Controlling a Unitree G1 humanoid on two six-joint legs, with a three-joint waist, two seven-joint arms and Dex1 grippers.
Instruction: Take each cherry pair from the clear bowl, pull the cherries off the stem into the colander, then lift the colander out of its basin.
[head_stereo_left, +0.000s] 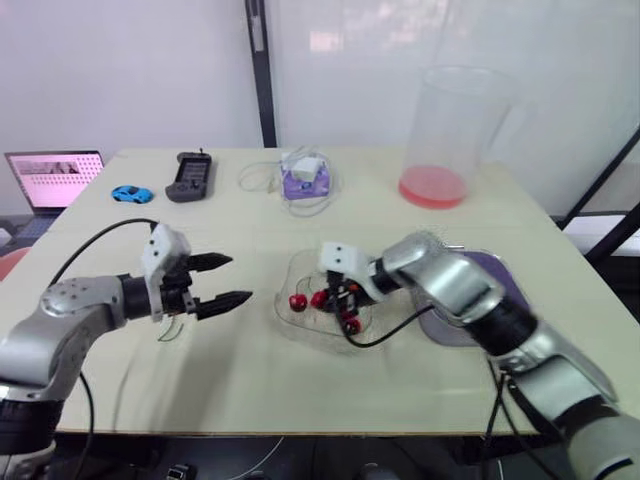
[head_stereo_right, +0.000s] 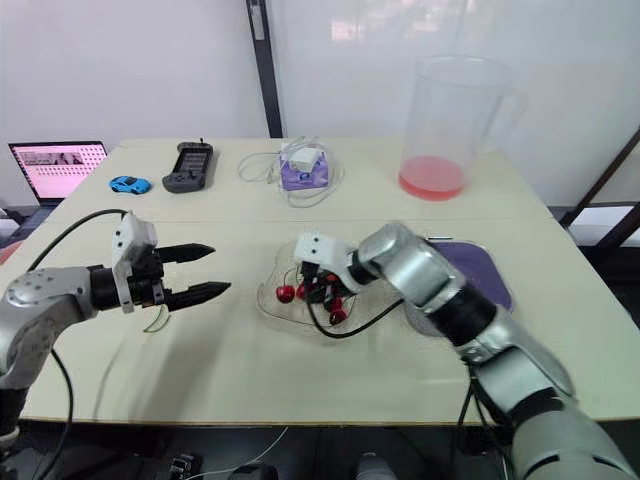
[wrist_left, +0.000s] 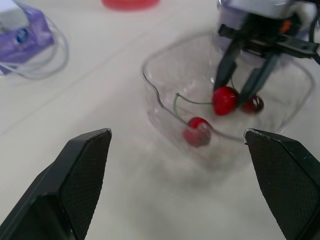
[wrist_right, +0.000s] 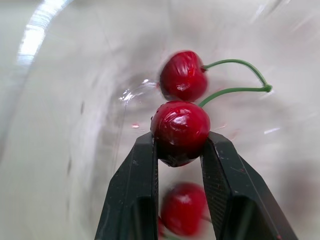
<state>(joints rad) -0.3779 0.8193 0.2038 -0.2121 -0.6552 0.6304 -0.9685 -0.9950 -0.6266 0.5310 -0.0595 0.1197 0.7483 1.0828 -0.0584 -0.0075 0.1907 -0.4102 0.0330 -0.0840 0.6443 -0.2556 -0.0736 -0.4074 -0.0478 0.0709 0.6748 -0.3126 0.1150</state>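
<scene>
My right end effector (head_stereo_right: 322, 288) is down in the clear bowl (wrist_left: 155, 95), pinching a cherry pair (wrist_right: 181, 127) by one cherry. Another cherry (wrist_left: 197, 131) lies near the rim. My left end effector (head_stereo_left: 240, 278) hovers wide open over the desk (head_stereo_left: 250, 380), left of the bowl.

**Left gripper spread wide beside the clear bowl, right gripper pinching a cherry inside it**

The left arm (head_stereo_left: 70, 320) reaches in from the left of the clear bowl (wrist_left: 148, 92) with its forearm roughly level. The left gripper (head_stereo_left: 241, 278) hangs just outside the bowl's left rim, its two black fingers wide apart and pointing at the bowl. The right arm (head_stereo_left: 470, 300) is bent at the elbow and crosses in from the bowl's right side. The right gripper (wrist_right: 181, 142) angles down into the bowl, fingers clamped on either side of one red cherry (wrist_right: 180, 127).
</scene>
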